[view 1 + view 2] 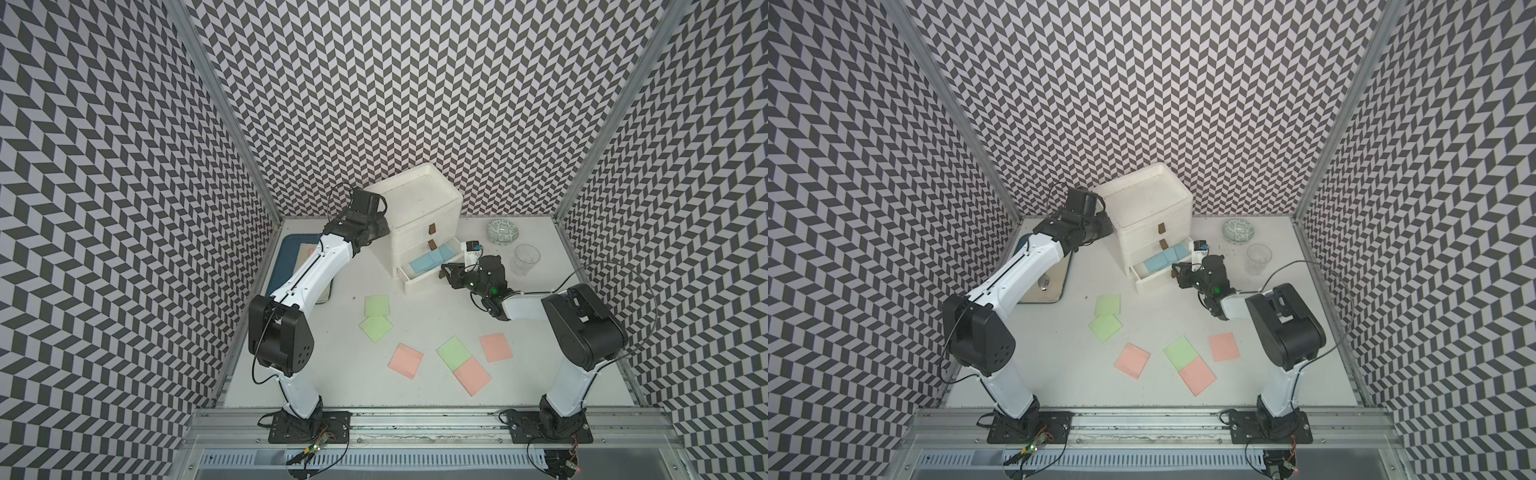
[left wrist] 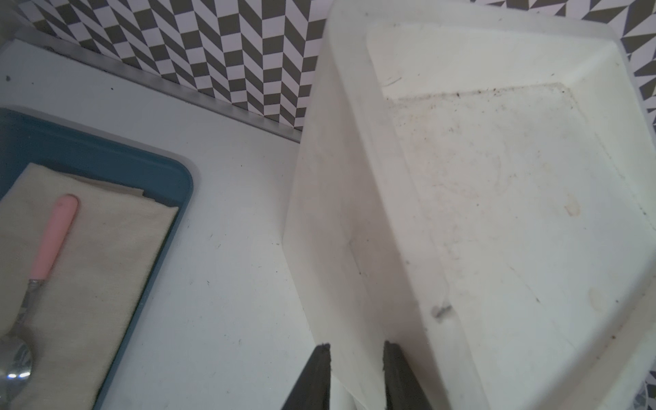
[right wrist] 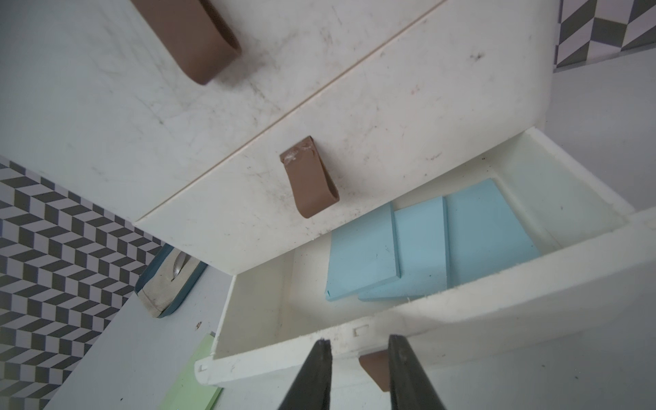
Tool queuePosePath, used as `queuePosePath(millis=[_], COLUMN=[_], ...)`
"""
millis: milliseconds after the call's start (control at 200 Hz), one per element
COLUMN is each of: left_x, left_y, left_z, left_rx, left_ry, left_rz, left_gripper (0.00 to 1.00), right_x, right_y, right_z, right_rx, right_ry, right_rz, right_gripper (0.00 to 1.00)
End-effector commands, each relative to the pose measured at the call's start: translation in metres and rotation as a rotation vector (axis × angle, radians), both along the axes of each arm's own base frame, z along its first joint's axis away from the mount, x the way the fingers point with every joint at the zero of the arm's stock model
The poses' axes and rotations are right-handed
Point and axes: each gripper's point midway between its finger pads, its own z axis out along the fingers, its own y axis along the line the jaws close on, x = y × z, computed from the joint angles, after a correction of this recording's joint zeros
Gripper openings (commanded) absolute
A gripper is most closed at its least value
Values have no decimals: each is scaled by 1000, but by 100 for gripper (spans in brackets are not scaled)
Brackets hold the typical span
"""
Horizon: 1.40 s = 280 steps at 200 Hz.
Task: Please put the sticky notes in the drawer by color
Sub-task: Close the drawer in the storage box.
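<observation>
The white drawer chest [image 1: 415, 208] stands at the back, its bottom drawer [image 3: 319, 351] pulled out. Three light blue sticky notes [image 3: 426, 245] lie overlapping inside it, seen too in a top view [image 1: 430, 259]. Three green notes [image 1: 377, 306] [image 1: 376, 328] [image 1: 454, 353] and three pink notes [image 1: 406, 360] [image 1: 496, 347] [image 1: 472, 376] lie on the table in front. My right gripper [image 3: 358, 340] is open at the drawer's front, and its brown handle [image 3: 374, 369] sits loose between the fingers. My left gripper [image 2: 355, 346] is open against the chest's left side wall [image 2: 337, 230].
A blue tray [image 2: 106, 149] left of the chest holds a folded cloth and a pink-handled spoon [image 2: 53, 238]. Right of the chest are a patterned bowl [image 1: 503, 232] and a clear glass [image 1: 525, 259].
</observation>
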Motion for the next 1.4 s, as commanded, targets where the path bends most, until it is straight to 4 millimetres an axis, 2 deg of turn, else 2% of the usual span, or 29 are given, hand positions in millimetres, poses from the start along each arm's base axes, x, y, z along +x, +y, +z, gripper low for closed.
queuePosePath(millis=[0,145,285,651,946,996,1052,1102,1127,1292,1397], left_x=[-4,-13,-13,9,17,19,20,21,21,18,14], left_y=[-5,3,-1,-18,-17,-19,-22,-23,-23,-17,-18], left_z=[47,73,78,40,12,3,-4,-7,-8,2,6], left_rx=[-57,-109,-134,-90,-39,-34,-30,-29,-29,-11,-14], left_ry=[-90,-134,-124,5,67,84,100,106,106,79,70], left_rz=[-28,25,55,108,159,149,140,133,131,138,121], left_gripper=[33,37,38,40,41,39,31,11,6,3,4], right_x=[-3,-2,-3,-2,-3,-3,-4,-5,-6,-19,-39], right_y=[-1,-2,-2,-13,-18,-19,-20,-21,-22,-21,-14], right_z=[15,17,16,27,32,31,31,27,25,4,-8], right_rx=[9,3,5,-9,-10,-11,-12,-16,-15,53,110], right_ry=[-33,-35,-35,-73,-88,-87,-89,-80,-74,-8,19], right_rz=[5,-3,-5,-52,-75,-78,-83,-86,-88,-86,-77], right_gripper=[31,31,31,32,32,32,32,32,32,31,31])
